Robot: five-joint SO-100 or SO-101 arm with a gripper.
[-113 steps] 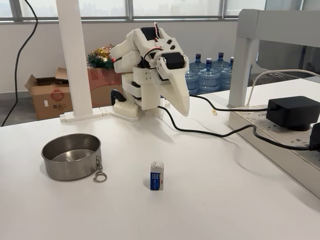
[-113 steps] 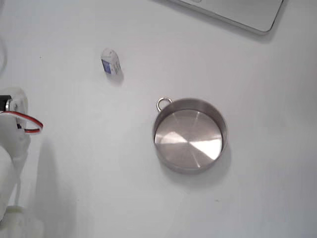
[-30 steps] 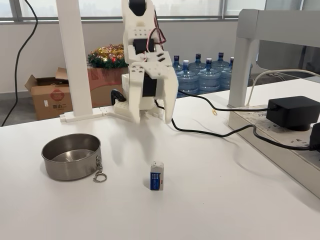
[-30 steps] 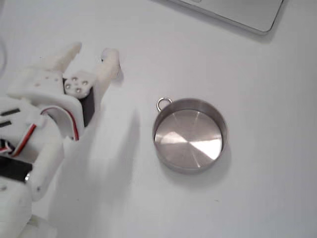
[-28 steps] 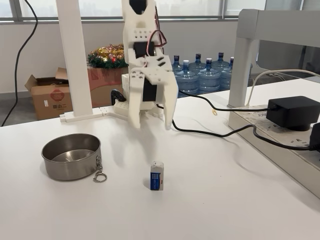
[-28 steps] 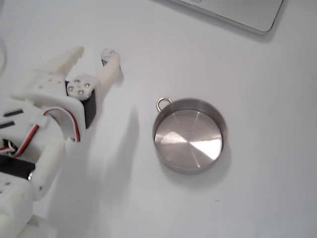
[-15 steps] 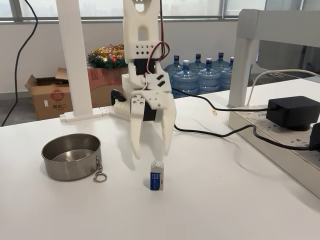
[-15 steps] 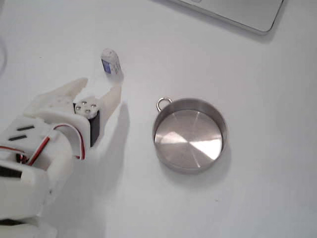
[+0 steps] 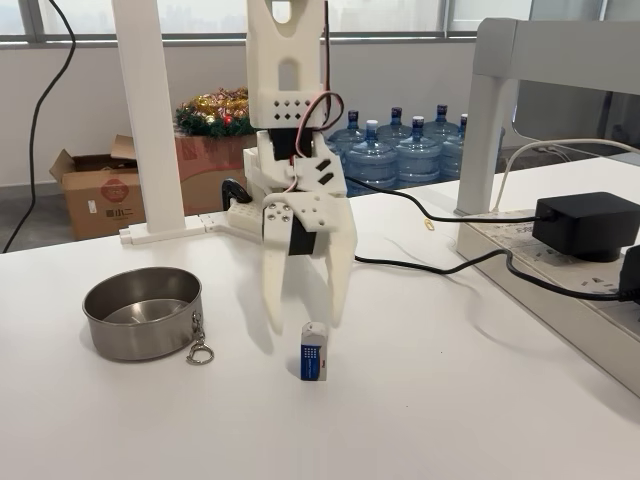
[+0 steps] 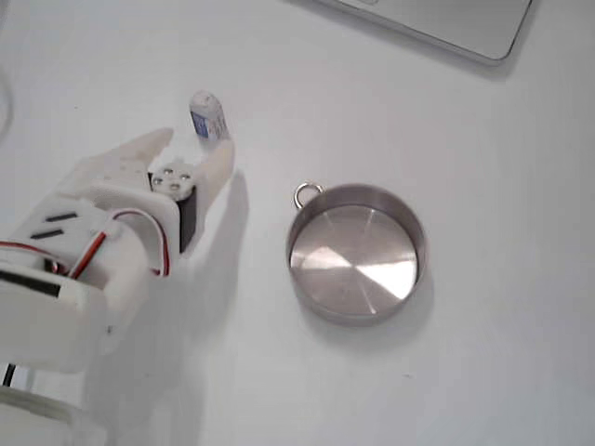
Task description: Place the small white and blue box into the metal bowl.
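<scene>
Just beyond the spread fingertips [image 10: 221,151] stands the small white and blue box [image 10: 206,115].

A white table [image 9: 450,400] is seen, crossed by a black cable [image 9: 420,266] leading to a black power adapter [image 9: 588,224] on a power strip at the right. Behind it, blue water bottles [image 9: 415,150] and a cardboard box [image 9: 98,190] are ranged on the floor. A laptop corner [image 10: 456,23] is shown in a fixed view.

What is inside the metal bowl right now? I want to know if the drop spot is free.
The metal bowl holds nothing; its bare steel floor shows fully from above. The small white and blue box stands outside on the table.
</scene>
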